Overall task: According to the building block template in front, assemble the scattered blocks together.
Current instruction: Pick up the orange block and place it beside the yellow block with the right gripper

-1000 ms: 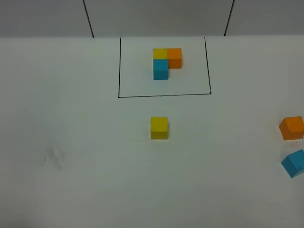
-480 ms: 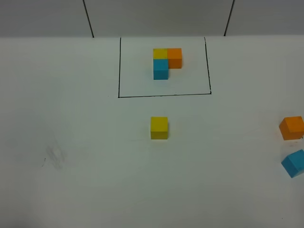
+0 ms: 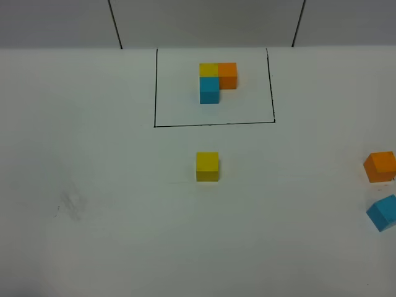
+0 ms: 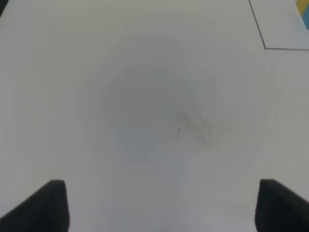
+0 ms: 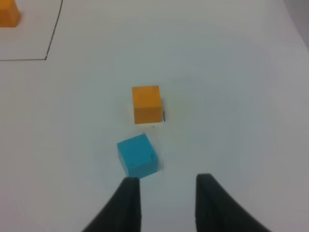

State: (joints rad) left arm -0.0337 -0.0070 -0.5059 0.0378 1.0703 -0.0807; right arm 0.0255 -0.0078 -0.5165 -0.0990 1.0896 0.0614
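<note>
I work at what looks like a lab test bench: plain white tabletop (image 3: 111, 235) under my jaws, a drawn black rectangle (image 3: 213, 124) ahead, grey wall panels (image 3: 204, 21) beyond

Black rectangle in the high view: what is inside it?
The building block template: yellow, orange and sky-blue cubes joined in an L. Their undersides are hidden.

No readable text, labels or numbers — none anywhere.

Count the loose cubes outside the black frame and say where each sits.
3. The yellow cube sits mid-table, nearer than the black frame. The orange cube is at the view's right edge; the sky-blue cube just nearer, askew and partly cropped. Others may lie beyond the view.
</note>
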